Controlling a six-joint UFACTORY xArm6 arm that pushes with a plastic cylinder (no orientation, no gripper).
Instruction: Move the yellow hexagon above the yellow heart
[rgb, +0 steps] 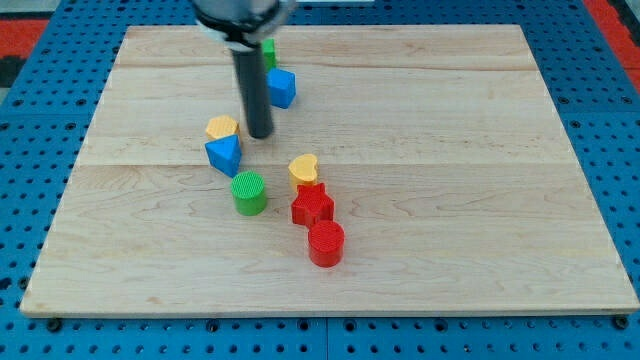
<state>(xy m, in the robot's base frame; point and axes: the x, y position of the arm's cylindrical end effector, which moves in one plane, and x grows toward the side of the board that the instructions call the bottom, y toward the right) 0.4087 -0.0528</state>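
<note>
The yellow hexagon (222, 127) lies left of the board's middle, touching the blue triangle (224, 153) just below it. The yellow heart (304, 168) lies to the right and lower, touching the red star (312, 206) below it. My tip (259, 134) rests on the board just right of the yellow hexagon, close to it, and up-left of the yellow heart. The rod rises from there to the view's top.
A green cylinder (249, 193) stands below the blue triangle. A red cylinder (326, 243) sits below the red star. A blue block (282, 88) lies right of the rod, with a green block (268, 52) partly hidden behind the rod above it. The wooden board (480, 200) sits on a blue pegboard.
</note>
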